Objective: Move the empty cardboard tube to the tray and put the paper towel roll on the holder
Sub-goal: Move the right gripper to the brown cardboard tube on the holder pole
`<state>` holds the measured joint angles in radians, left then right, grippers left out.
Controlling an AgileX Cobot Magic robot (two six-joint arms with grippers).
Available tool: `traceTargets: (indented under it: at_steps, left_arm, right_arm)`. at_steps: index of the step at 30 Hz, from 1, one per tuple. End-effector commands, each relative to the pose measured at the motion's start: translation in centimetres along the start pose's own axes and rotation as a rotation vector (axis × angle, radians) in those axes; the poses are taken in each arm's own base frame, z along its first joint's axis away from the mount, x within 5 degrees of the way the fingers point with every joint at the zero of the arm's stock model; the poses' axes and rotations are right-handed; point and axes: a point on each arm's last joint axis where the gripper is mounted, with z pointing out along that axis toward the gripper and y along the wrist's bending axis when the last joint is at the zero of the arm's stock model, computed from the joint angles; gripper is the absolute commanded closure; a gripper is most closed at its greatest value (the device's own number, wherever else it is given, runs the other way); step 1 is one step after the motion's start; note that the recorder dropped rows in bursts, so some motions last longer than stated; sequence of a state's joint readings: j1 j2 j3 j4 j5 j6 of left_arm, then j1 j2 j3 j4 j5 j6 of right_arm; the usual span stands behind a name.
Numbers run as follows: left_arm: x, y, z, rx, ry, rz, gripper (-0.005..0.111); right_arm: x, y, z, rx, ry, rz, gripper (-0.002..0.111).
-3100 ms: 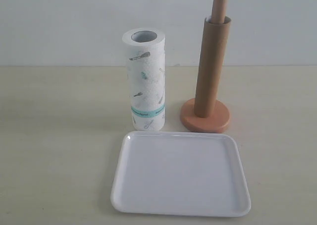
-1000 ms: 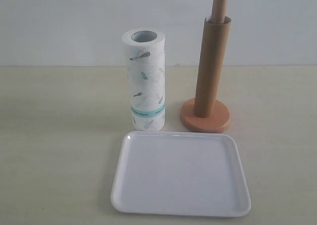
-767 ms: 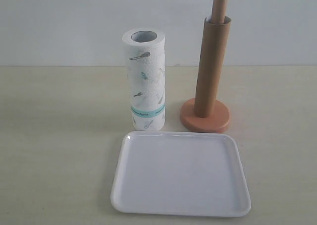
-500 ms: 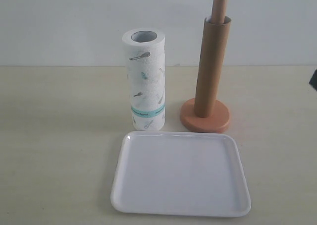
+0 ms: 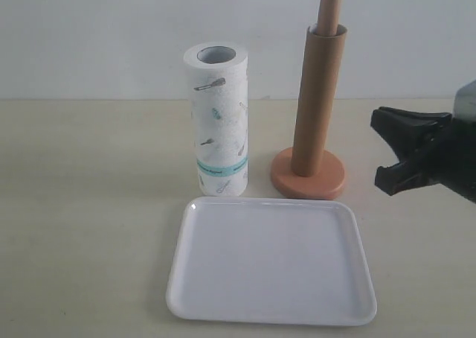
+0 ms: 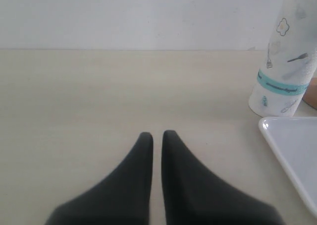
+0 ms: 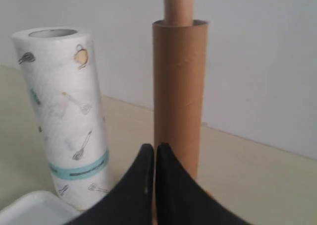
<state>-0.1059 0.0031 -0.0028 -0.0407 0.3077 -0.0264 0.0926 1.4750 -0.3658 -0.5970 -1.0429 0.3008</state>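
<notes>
So: right gripper point(image 7: 155, 146) is lined up on the empty cardboard tube point(image 7: 178, 86). The tube stands straight ahead of its jaws, sleeved over the dowel of the holder point(image 5: 308, 176), with no contact. Jaws are pinched to a thin slit and grip nothing.

Left gripper point(image 6: 157, 134) is the same: narrow slit, nothing held, well above bare tabletop point(image 5: 89, 204). The paper towel roll point(image 5: 217, 122) is ahead of those jaws, off toward the right arm's side, well apart. From the right jaws the roll stands near the tube on the left-arm side. The tray point(image 5: 271, 263) lies lower on that same side, nothing in it.

My read of the step: approach for the tube pull. Neither half of the task is done. To do it well:
- Open wider than the tube before closing in, else the tips shove it and the holder.
- Grip the upper half, below the rim, with a light squeeze, since hollow card probably dents.
- Tube leans a little on the dowel, so lift straight along the dowel until past the rounded top. Tilt likely binds and drags the base.
- Keep the swing to the tray clear of the roll.
</notes>
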Motion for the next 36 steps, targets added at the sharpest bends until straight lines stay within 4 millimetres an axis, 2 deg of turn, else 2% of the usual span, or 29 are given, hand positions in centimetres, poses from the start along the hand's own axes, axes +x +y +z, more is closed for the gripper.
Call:
traceTargets:
  at_steps: [1,2,4,5,8,9,10,15,23,29,31,36]
  left_arm:
    - [0.1,0.0,0.0,-0.004,-0.001,0.004,0.101]
    - [0.1,0.0,0.0,-0.004,-0.001,0.004,0.101]
    - [0.1,0.0,0.0,-0.004,-0.001,0.004,0.101]
    - [0.1,0.0,0.0,-0.004,-0.001,0.004,0.101]
    - [0.1,0.0,0.0,-0.004,-0.001,0.004,0.101]
    - [0.1,0.0,0.0,-0.004,-0.001,0.004,0.101]
    - [0.1,0.0,0.0,-0.004,-0.001,0.004,0.101]
    - [0.1,0.0,0.0,-0.004,-0.001,0.004,0.101]
    - [0.1,0.0,0.0,-0.004,-0.001,0.004,0.101]
    - [0.1,0.0,0.0,-0.004,-0.001,0.004,0.101]
    - [0.1,0.0,0.0,-0.004,-0.001,0.004,0.101]
    - [0.1,0.0,0.0,-0.004,-0.001,0.004,0.101]
  right_arm:
    - [0.5,-0.3,2.2,-0.109,0.023,-0.006,0.106]
    - [0.7,-0.5,2.5,-0.11,0.027,0.003,0.105]
    - [0.7,-0.9,3.2,-0.11,0.026,0.009,0.093]
    - [0.7,-1.0,3.5,-0.11,0.024,0.011,0.083]
    - [0.6,-1.6,4.4,-0.107,0.018,0.037,0.041]
    - [0.5,-1.8,4.7,-0.103,0.012,0.053,0.031]
    - [0.4,-2.0,5.1,-0.102,0.01,0.069,0.026]
    - [0.2,-2.8,6.6,-0.102,-0.004,0.152,0.025]
    - [0.1,-3.6,9.1,-0.117,-0.026,0.143,0.024]
    - [0.4,-3.3,12.3,-0.154,-0.019,0.122,0.024]
    - [0.6,-3.8,13.2,-0.132,0.016,0.106,0.024]
    - [0.5,-4.3,13.6,-0.092,0.016,0.124,0.024]
